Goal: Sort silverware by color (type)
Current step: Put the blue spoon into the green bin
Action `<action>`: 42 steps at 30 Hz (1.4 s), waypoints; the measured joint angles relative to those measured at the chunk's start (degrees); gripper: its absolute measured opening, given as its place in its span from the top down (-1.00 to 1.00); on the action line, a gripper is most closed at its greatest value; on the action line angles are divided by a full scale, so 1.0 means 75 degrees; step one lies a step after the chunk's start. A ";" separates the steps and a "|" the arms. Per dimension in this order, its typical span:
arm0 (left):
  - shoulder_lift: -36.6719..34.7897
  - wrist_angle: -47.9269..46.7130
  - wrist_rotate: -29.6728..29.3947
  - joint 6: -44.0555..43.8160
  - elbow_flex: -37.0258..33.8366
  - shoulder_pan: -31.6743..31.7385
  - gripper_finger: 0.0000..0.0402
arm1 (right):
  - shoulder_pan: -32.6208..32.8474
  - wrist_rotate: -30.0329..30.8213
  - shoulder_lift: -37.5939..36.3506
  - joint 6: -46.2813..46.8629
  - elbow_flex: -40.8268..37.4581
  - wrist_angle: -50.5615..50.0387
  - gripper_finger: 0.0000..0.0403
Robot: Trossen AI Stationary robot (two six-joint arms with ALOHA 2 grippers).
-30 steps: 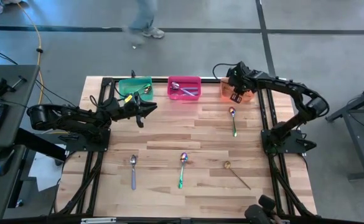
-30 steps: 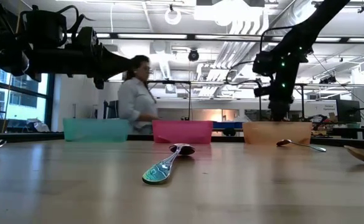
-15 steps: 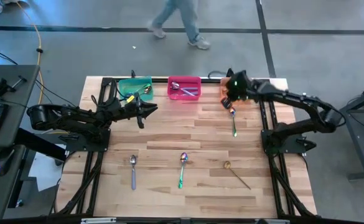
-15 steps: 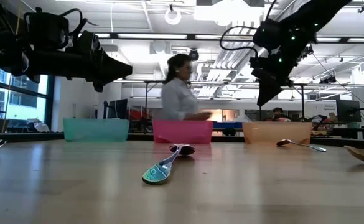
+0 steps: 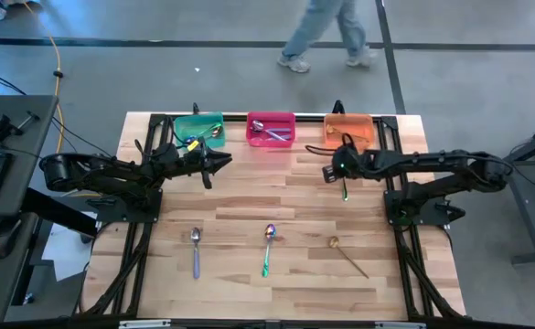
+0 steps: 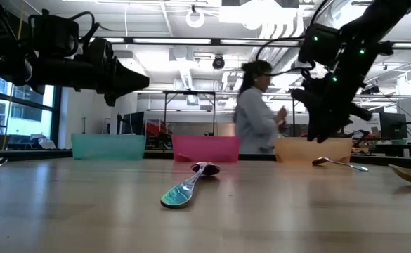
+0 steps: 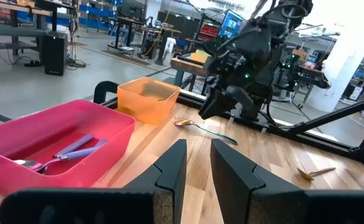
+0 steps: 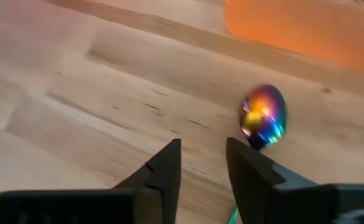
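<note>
Right gripper (image 5: 333, 170) hovers by a green spoon (image 5: 344, 188); left gripper (image 5: 219, 160) hangs near teal bin (image 5: 197, 122)

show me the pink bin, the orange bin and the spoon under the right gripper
pink bin (image 5: 271, 118): high view, on its far rim.
orange bin (image 5: 348, 119): high view, on its far rim.
green-handled spoon (image 5: 345, 191): high view, on its handle.

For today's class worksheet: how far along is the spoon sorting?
Done: spoons lie in the teal bin and pink bin. In hand: nothing; the open right gripper hovers by the green-handled spoon. Left: that spoon and three more on the wooden table.
</note>
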 joint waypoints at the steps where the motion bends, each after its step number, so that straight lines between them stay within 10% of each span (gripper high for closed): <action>1: 0.0000 -0.0021 0.0003 -0.0003 0.0000 -0.0003 0.68 | 0.0032 0.0081 0.0000 0.0209 -0.0081 0.0001 0.42; 19: 0.0000 -0.0088 -0.0089 -0.0188 0.0000 -0.0032 0.68 | -0.0185 0.0448 0.0176 0.1712 -0.1470 0.1032 0.40; 30: 0.0000 -0.0253 -0.0141 -0.0347 0.0000 -0.0032 0.68 | -0.0361 0.0577 0.1130 0.0726 -0.1482 0.2363 0.96; 42: 0.0000 -0.0414 -0.0212 -0.0949 0.0006 -0.0415 0.68 | 0.0018 -0.0541 0.1046 -0.0945 -0.1515 0.5944 0.99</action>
